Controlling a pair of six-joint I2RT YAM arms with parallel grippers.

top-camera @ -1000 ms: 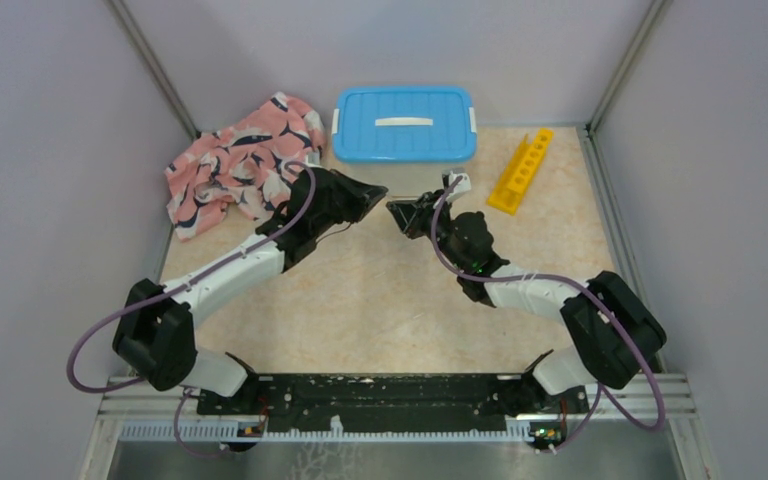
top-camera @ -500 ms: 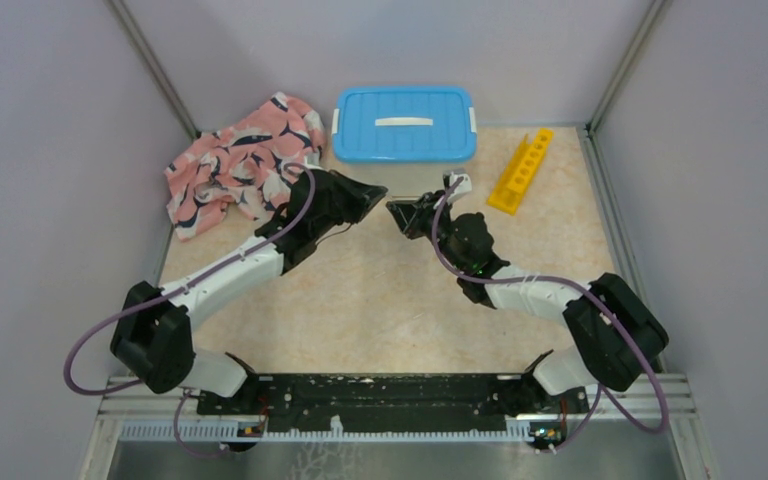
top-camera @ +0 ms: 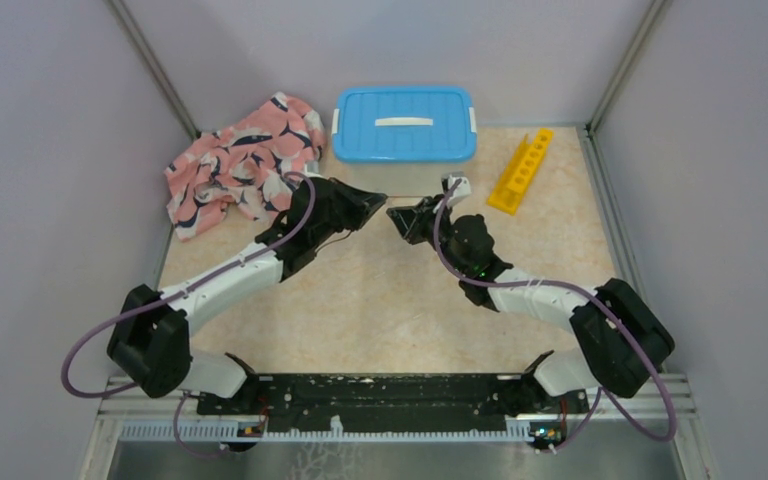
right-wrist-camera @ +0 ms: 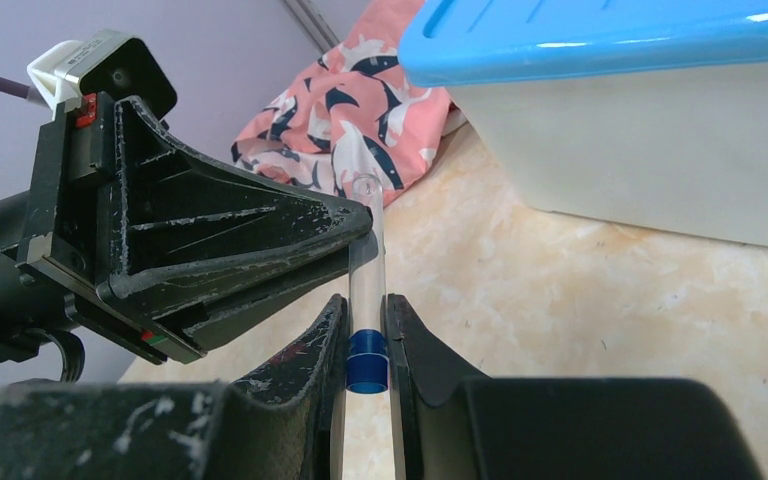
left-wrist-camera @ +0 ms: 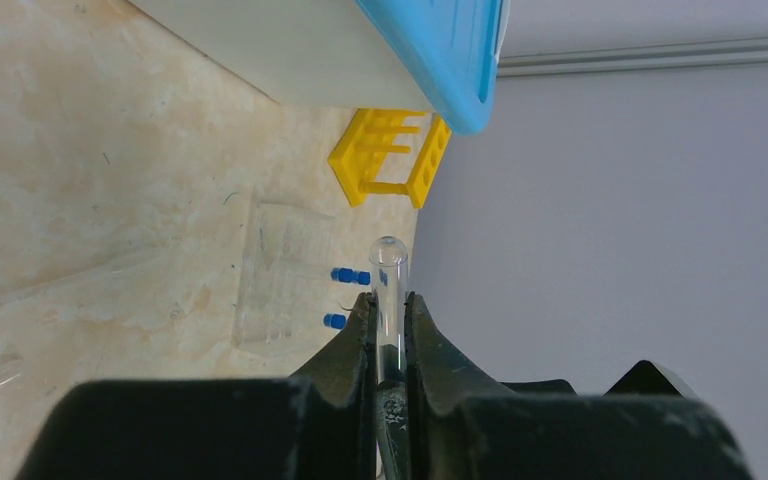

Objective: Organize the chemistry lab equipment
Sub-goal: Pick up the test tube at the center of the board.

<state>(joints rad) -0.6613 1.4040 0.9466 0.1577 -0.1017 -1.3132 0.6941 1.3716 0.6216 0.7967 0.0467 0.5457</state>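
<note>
Top external: beige marbled table (top-camera: pixel 380 300), lilac walls, metal corner posts. One crumpled pink whale-print cloth (top-camera: pixel 245 165) far left. One white bin (top-camera: pixel 405 140) with glossy blue lid far centre. One long yellow holed rack (top-camera: pixel 521 170) far right. Left gripper (top-camera: pixel 382 201) and right gripper (top-camera: pixel 393 213) tip to tip mid-table.

Left wrist: left gripper clamped on one thin clear tube (left-wrist-camera: pixel 389 290), rounded end poking past tips. Loose blue caps (left-wrist-camera: pixel 350 276) on table beyond, count unclear.

Right wrist: right gripper pinches same tube at its blue end cap (right-wrist-camera: pixel 367 360).

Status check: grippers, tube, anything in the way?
Left gripper shut on clear tube near its round end. Right gripper shut at the blue cap, apparently same tube. Bin close behind; rack far right.
</note>
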